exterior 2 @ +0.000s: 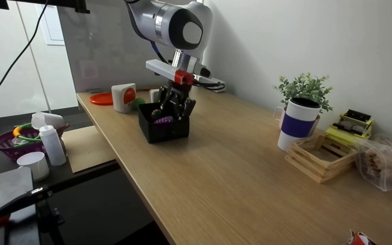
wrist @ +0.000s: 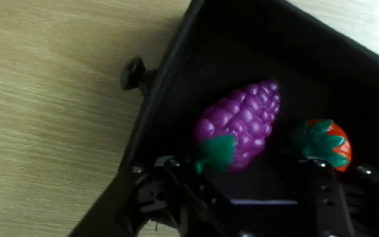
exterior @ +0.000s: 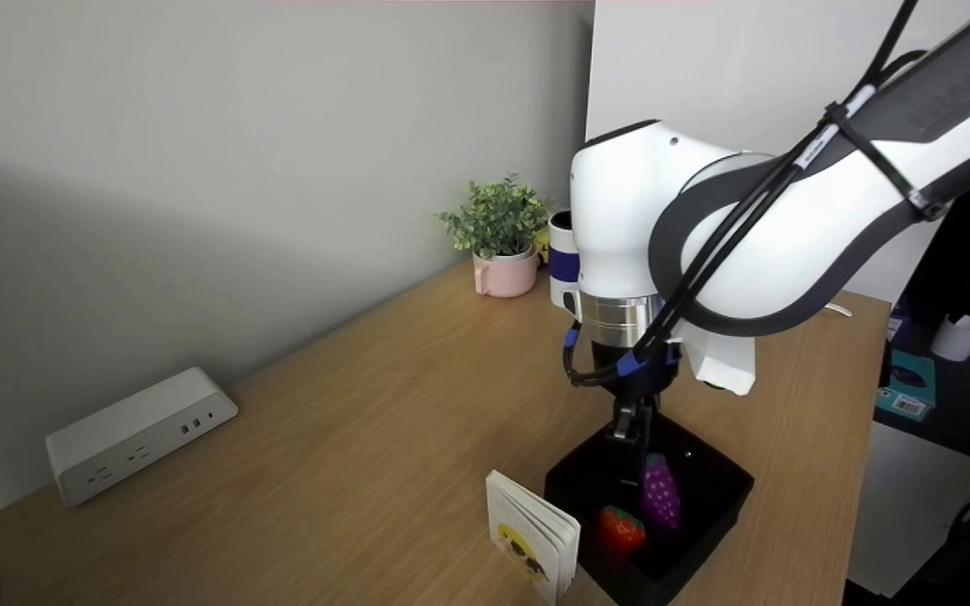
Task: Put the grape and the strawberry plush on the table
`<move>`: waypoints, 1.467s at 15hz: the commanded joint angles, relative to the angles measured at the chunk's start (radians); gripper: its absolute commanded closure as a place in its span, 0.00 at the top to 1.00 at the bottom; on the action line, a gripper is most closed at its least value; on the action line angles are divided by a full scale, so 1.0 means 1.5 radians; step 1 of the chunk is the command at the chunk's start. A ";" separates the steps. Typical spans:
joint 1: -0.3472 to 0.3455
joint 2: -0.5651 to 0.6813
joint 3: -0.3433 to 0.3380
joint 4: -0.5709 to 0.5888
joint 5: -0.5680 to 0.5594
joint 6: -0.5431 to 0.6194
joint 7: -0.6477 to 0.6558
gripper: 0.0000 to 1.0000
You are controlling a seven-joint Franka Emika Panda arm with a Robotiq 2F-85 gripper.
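Nearest the camera in both exterior views is the light-brown wooden table [exterior 2: 216,177], one long edge along the grey wall [exterior 2: 352,44], the opposite long edge free. From the free edge's side extends the white and grey robot arm [exterior: 788,261], bent downward at its wrist. Below it a black square tray [exterior 2: 168,132] sits close to that free edge, well apart from the wall edge. Along the wall edge stand a leafy potted plant [exterior: 498,219] and, in an exterior view, a slatted wooden crate [exterior 2: 306,166]. In the wrist view the gripper [wrist: 243,164] points into the tray, its jaws apart. A round orange-red plate [exterior 2: 101,98] lies near the far corner of the free edge in an exterior view. A small white book [exterior: 533,539] stands upright, its pages slightly fanned, just beside the tray. Purple and bumpy, the grape [wrist: 239,121] lies on the tray's floor, its green leaf toward the gripper; whether the gripper touches it I cannot tell. Smallest of these, the red strawberry [wrist: 324,141] lies in the same tray, near the grape with a gap between them, its green leaves showing.
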 commanded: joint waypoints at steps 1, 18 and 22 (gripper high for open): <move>0.008 0.016 -0.007 0.033 -0.022 -0.037 0.015 0.37; 0.055 -0.060 -0.016 0.017 -0.113 -0.060 0.105 0.27; 0.066 -0.095 -0.018 0.012 -0.142 -0.080 0.143 0.27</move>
